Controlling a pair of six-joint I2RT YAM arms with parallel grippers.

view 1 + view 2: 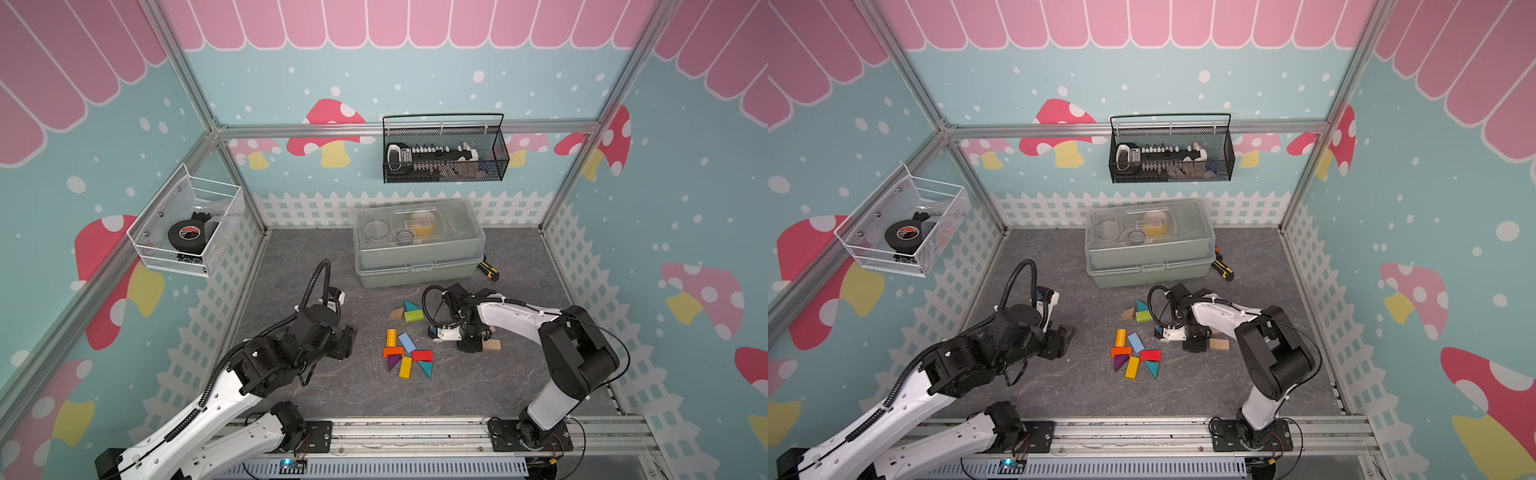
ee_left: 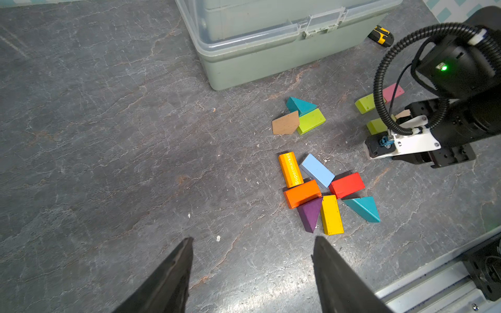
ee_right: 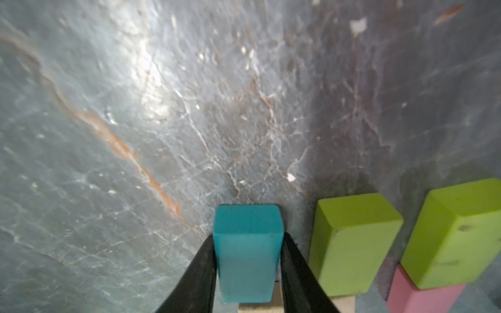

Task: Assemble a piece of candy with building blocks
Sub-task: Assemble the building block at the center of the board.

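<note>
Setting the teal block (image 3: 246,260) into place looks to be the step in hand. The right gripper (image 3: 248,238) has its jaws narrow and pressed against both sides of that block. It stands just beside a green block (image 3: 352,244), and a second green block (image 3: 455,233) lies against a pink block (image 3: 423,294) a little further off. A tan block (image 3: 257,306) shows under the teal block's near end, but whether the teal block rests on it or on the table (image 3: 135,135) cannot be told.

To do this well, the arm should bring the teal block to full rest before letting go, with its side parallel to the green block. The jaws should then part only slightly and evenly, since one finger sits in the narrow gap next to the green block and a wide opening would likely shove it. A straight lift should follow, with no sideways drift, so the pads do not drag or tip the teal block.

The left gripper (image 2: 253,238) hangs partly open and empty over bare table, short of the loose blocks (image 2: 322,189) in the middle. It is best kept there, away from the release.
</note>
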